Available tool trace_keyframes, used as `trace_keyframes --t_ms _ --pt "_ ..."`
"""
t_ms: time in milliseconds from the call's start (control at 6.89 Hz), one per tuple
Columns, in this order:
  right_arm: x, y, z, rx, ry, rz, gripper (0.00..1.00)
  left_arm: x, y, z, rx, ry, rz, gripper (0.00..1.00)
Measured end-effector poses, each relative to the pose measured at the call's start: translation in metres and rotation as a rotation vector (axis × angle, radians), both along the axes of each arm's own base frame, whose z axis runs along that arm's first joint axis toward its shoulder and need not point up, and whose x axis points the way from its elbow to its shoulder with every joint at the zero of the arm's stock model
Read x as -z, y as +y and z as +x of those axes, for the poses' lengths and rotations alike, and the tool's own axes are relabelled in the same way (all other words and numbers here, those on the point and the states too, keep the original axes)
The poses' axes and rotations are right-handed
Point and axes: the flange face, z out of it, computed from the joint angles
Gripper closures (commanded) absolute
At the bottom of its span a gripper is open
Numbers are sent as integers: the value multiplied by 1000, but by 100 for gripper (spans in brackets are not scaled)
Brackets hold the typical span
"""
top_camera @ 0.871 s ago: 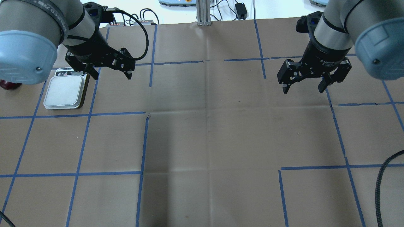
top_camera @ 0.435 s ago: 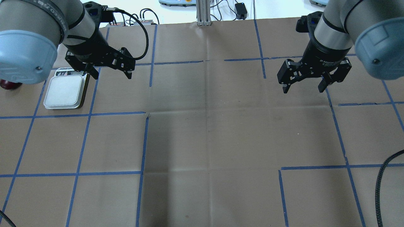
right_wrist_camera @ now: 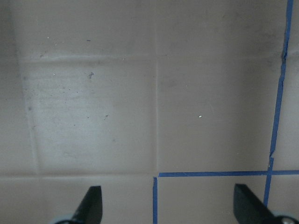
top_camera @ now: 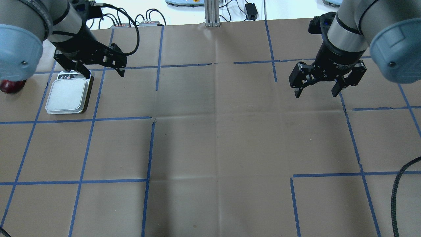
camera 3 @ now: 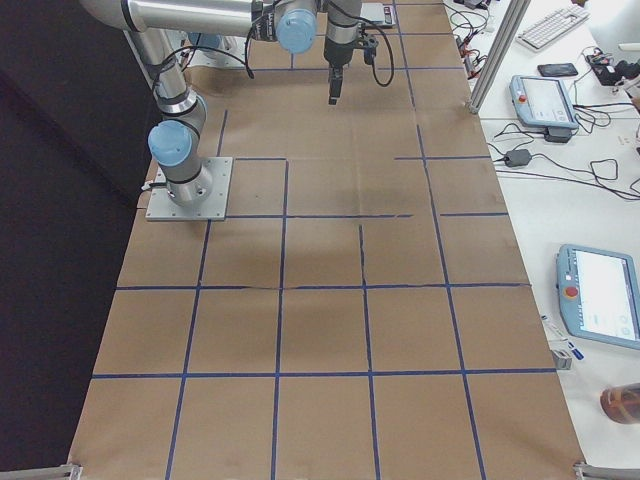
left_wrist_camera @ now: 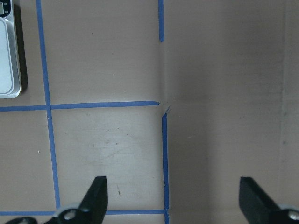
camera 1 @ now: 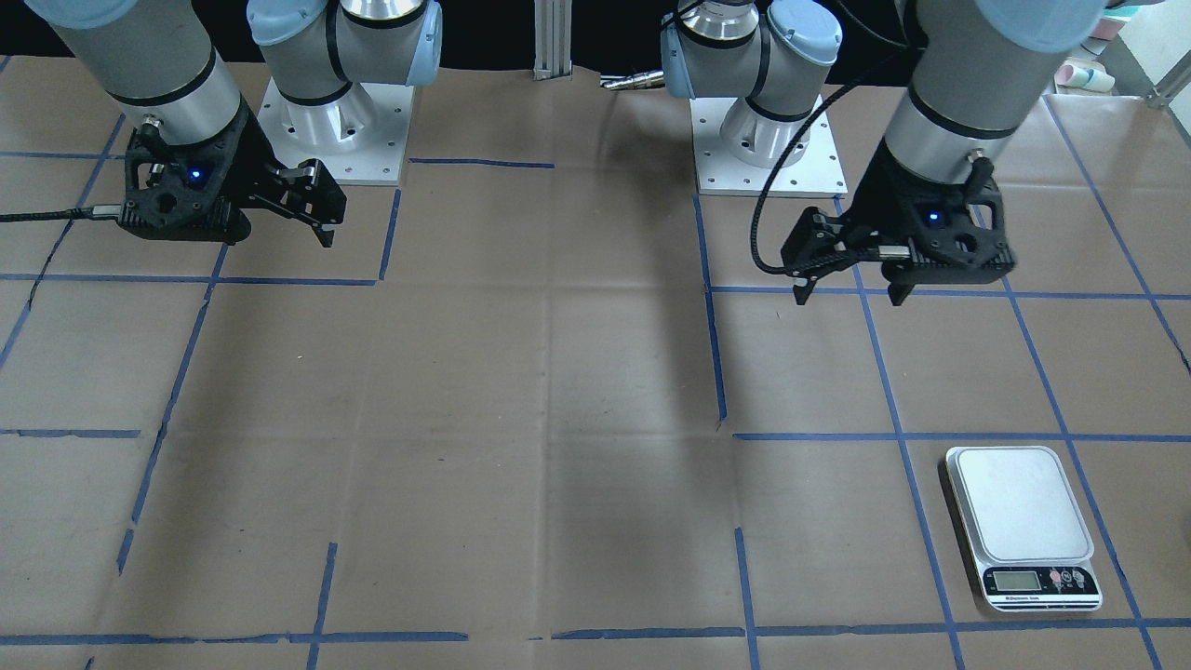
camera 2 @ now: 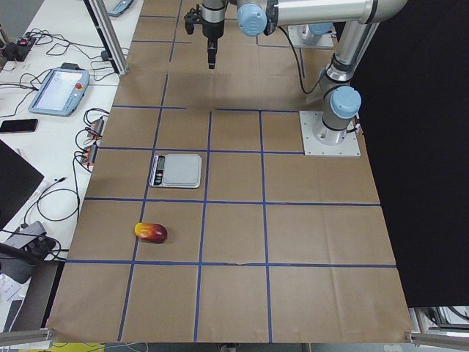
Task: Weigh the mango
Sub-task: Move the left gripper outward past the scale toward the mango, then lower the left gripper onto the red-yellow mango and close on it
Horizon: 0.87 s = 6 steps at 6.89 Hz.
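Observation:
The mango (camera 2: 150, 232), dark red fading to yellow, lies on the brown paper near the table's left end. In the overhead view only its dark red end (top_camera: 7, 87) shows, under my left arm's elbow. The silver scale (top_camera: 67, 97) sits to its right and also shows in the front view (camera 1: 1019, 507) and at the left wrist view's edge (left_wrist_camera: 7, 60). My left gripper (top_camera: 105, 75) is open and empty, high above the table beside the scale's display end. My right gripper (top_camera: 315, 94) is open and empty, hanging at the far right.
The table is covered in brown paper (top_camera: 217, 138) with a blue tape grid. Cables and small boxes (top_camera: 144, 21) lie past the far edge. A black cable (top_camera: 399, 184) loops in at the right front.
My left gripper has moved left and toward the far edge, closer to the scale's display end. More of the mango shows beneath the elbow. The right arm has not moved.

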Motion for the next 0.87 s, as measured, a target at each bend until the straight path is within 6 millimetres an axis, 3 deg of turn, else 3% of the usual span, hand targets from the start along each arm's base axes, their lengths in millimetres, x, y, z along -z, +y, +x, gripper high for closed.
trace_keyframes --t_ms 145,290,726,871 --pt "0 0 0 0 0 0 0 1 -12 48 8 -5 0 0" --pt "0 0 0 0 0 -1 0 6 -26 110 23 1 0 0" --pt "0 0 0 0 0 -1 0 41 -79 322 111 28 -22 0" --pt "0 0 0 0 0 -1 0 55 -103 377 148 15 -32 0"
